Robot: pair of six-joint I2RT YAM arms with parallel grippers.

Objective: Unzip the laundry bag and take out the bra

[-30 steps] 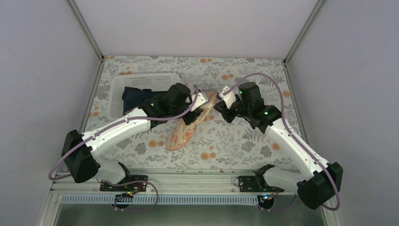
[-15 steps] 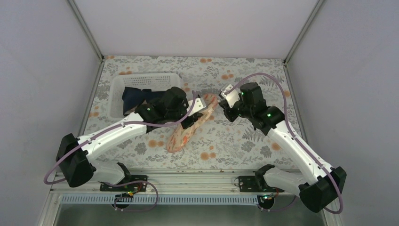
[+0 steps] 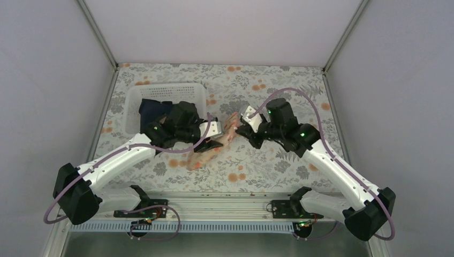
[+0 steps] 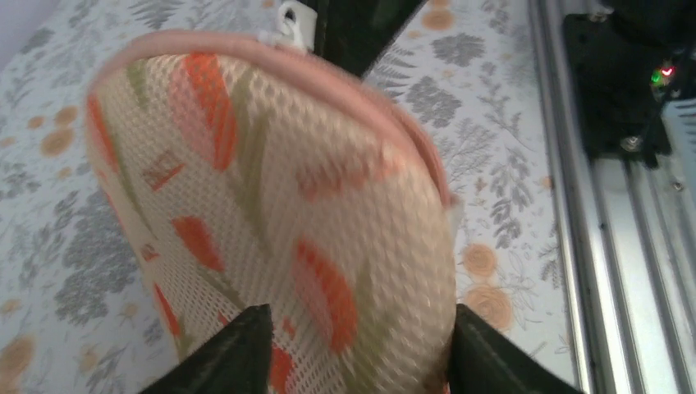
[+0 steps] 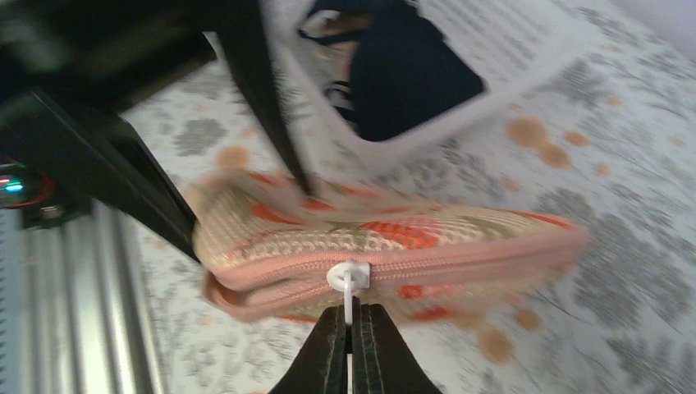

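top view: your bag [image 3: 199, 159] hangs slantwise above the table [image 3: 257, 166], mid-way between the arms and just right of the basket [image 3: 166, 85], which holds a navy cloth [image 3: 150, 111]. your left gripper [image 3: 214, 140] sits over the bag's middle, and your right gripper [image 3: 242, 128] meets its far end.

left wrist: the left gripper [image 4: 353, 353] has its jaws part-way open, with one of its fingers [image 4: 234, 353] at each side of the bag [image 4: 271, 189]. you can't tell whether they press the mesh. the white zip pull [image 4: 291, 15] shows at the bag's far rim, against the right arm's dark fingers [image 4: 361, 33].

right wrist: the right gripper [image 5: 351, 320] is closed tight on the zip pull [image 5: 348, 277]. the bag [image 5: 394, 234] is edge-on here, its pink zip edging facing you. the picture is blurred. the left arm's fingers [image 5: 263, 90] straddle it from behind, with the basket [image 5: 435, 131] and cloth [image 5: 402, 74] beyond.
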